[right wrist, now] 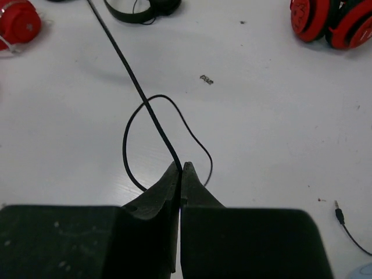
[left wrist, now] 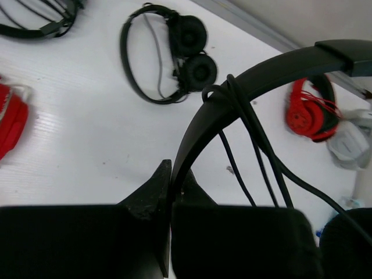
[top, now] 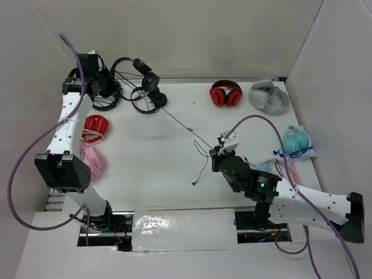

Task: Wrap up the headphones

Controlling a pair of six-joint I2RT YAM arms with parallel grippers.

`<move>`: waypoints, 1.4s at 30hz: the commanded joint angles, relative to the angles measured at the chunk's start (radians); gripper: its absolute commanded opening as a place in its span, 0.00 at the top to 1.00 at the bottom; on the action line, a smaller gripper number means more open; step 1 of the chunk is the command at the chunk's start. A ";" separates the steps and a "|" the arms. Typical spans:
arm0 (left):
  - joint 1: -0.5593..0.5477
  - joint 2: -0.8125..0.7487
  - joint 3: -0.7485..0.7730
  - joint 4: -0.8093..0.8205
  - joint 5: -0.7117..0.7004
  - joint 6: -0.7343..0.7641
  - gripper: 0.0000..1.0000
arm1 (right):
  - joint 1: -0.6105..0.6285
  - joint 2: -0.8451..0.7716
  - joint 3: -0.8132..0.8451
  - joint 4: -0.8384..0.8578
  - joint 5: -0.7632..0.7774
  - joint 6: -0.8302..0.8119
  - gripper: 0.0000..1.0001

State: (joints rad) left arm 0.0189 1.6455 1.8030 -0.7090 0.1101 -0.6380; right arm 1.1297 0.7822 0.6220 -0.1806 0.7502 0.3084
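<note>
Left gripper (top: 110, 84) sits in the upper left of the top view, near the table's (top: 151, 151) far edge. Its fingers are clamped on the headband of the black headphones (top: 125, 60), which it holds off the surface. In the left wrist view the headband (left wrist: 261, 75) arcs up from the closed fingertips, with turns of cable (left wrist: 256, 145) looped round it and one ear cup at the lower right corner.

From there the cable (top: 174, 119) runs in a straight diagonal line to the right gripper (top: 218, 152), right of centre. That gripper (right wrist: 180, 168) is pinched closed on the cable (right wrist: 133, 81). Behind the pinch, slack forms a loop in the air below the gripper, and the jack plug (right wrist: 339, 214) is free at the lower left of the right gripper in the top view.

Second black headphones (top: 152, 96) lie flat just beside the taut line, near the far edge. Red headphones (top: 225, 94) and grey headphones (top: 268, 96) sit along the far edge at upper right. A teal item in a plastic bag (top: 297, 142) lies close to the right wall. A red item (top: 96, 128) and a pink item (top: 92, 157) hug the left edge, next to the left arm. Bare white table shows on both sides of the cable line in mid-frame.
</note>
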 commanded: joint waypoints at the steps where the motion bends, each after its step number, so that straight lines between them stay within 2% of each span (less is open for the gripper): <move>1: -0.043 0.039 0.033 0.014 -0.176 -0.043 1.00 | 0.024 0.052 0.051 0.021 0.039 -0.081 1.00; 4: -0.080 0.060 0.015 -0.001 -0.274 -0.039 1.00 | 0.033 0.084 0.123 0.047 0.060 -0.165 1.00; 8: -0.152 0.124 -0.004 -0.047 -0.395 0.007 1.00 | 0.035 0.081 0.214 0.131 -0.085 -0.372 1.00; 12: -0.209 0.203 0.015 -0.124 -0.478 0.004 1.00 | 0.024 0.075 0.301 0.161 -0.161 -0.576 1.00; 13: -0.230 0.217 0.018 -0.133 -0.474 0.044 1.00 | 0.007 0.074 0.342 0.156 -0.199 -0.604 1.00; 15: -0.276 0.256 0.028 -0.161 -0.500 0.079 1.00 | -0.042 0.084 0.405 0.145 -0.371 -0.673 1.00; 17: -0.313 0.260 0.016 -0.172 -0.536 0.098 1.00 | -0.085 0.109 0.450 0.122 -0.414 -0.742 1.00; 18: -0.348 0.246 -0.002 -0.144 -0.527 0.174 1.00 | -0.106 0.123 0.494 0.122 -0.416 -0.756 1.00; 19: -0.388 0.194 -0.092 -0.036 -0.503 0.251 1.00 | -0.187 0.179 0.545 0.100 -0.451 -0.788 1.00; 20: -0.404 0.194 -0.093 -0.035 -0.483 0.291 1.00 | -0.188 0.180 0.570 0.092 -0.451 -0.789 1.00; 22: -0.453 0.110 -0.200 0.085 -0.394 0.412 1.00 | -0.284 0.233 0.616 0.063 -0.523 -0.805 1.00; 25: -0.508 0.011 -0.341 0.213 -0.368 0.512 1.00 | -0.422 0.290 0.680 0.063 -0.603 -0.827 1.00; 28: -0.598 -0.026 -0.419 0.269 -0.368 0.610 1.00 | -0.552 0.345 0.773 0.078 -0.774 -0.786 1.00; 30: -0.620 -0.020 -0.415 0.255 -0.320 0.618 1.00 | -0.603 0.385 0.840 0.063 -0.831 -0.659 1.00; 33: -0.663 -0.007 -0.422 0.250 -0.335 0.626 1.00 | -0.698 0.483 0.927 0.131 -0.835 -0.437 0.92; 35: -0.688 -0.013 -0.432 0.259 -0.328 0.661 1.00 | -0.748 0.558 0.953 0.170 -0.824 -0.364 0.92; 37: -0.708 -0.021 -0.432 0.258 -0.294 0.667 1.00 | -0.763 0.610 0.973 0.223 -0.796 -0.336 0.92; 42: -0.743 -0.104 -0.467 0.312 -0.164 0.707 1.00 | -0.788 0.795 1.033 0.208 -0.778 -0.336 0.93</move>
State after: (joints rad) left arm -0.6945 1.6176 1.3659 -0.3794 -0.1680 -0.0284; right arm 0.3702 1.5249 1.5856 -0.1303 -0.0685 -0.0788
